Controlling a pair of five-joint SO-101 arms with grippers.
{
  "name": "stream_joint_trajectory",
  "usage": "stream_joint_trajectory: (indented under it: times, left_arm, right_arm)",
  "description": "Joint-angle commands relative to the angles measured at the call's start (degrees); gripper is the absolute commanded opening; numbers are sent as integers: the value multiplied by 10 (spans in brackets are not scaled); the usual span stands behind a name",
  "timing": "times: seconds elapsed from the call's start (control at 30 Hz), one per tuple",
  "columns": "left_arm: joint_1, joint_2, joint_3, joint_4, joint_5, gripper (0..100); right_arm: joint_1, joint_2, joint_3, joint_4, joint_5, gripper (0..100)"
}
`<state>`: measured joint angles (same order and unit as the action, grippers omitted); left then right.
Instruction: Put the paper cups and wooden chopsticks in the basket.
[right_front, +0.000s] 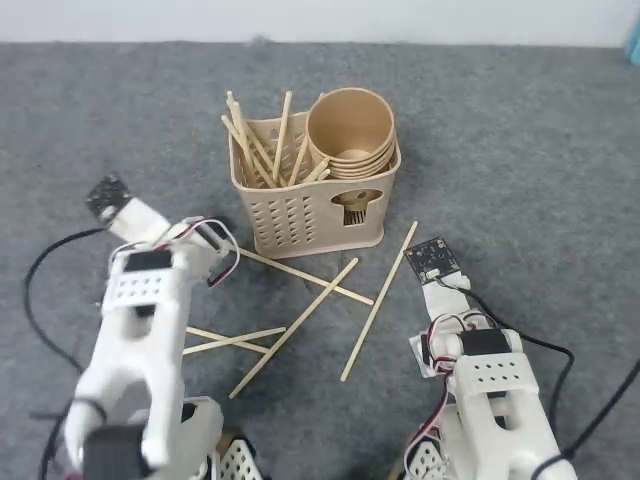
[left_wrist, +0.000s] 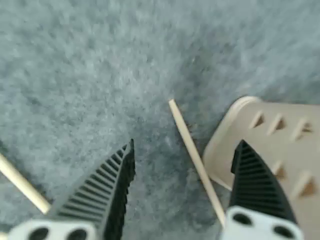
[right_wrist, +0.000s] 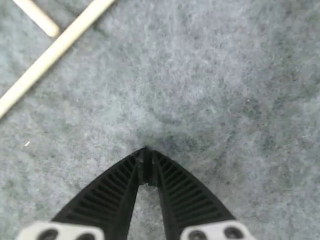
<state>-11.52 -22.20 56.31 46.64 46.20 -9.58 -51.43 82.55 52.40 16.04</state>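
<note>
Clearly, the left claw (left_wrist: 187, 144) is held spread wide, and a wooden chopstick (left_wrist: 196, 159) is seen lying between its jaws, just beside the basket (left_wrist: 280, 150). Being light, stiff and thin, it is probably best pinched mid-length. The right claw (right_wrist: 148, 152) is clenched on nothing.

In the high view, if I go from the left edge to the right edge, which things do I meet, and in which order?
The left arm → chopsticks standing in the basket → stack of paper cups → right arm. The loose chopsticks on the carpet overlap these, so I leave them out.
</note>
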Motion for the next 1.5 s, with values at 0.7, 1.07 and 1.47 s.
stream_joint_trajectory:
  times: [0.7,1.07,1.47]
  left_arm:
    - [35,251,-166,-24,48,12]
    - [31,250,-169,-22,47,10]
    - [29,44,-174,-18,22,10]
  right_arm:
    - [-5,-6,-4,10,6,8]
    - [-4,-6,-4,10,6,8]
    - [-4,-6,-5,10,6,8]
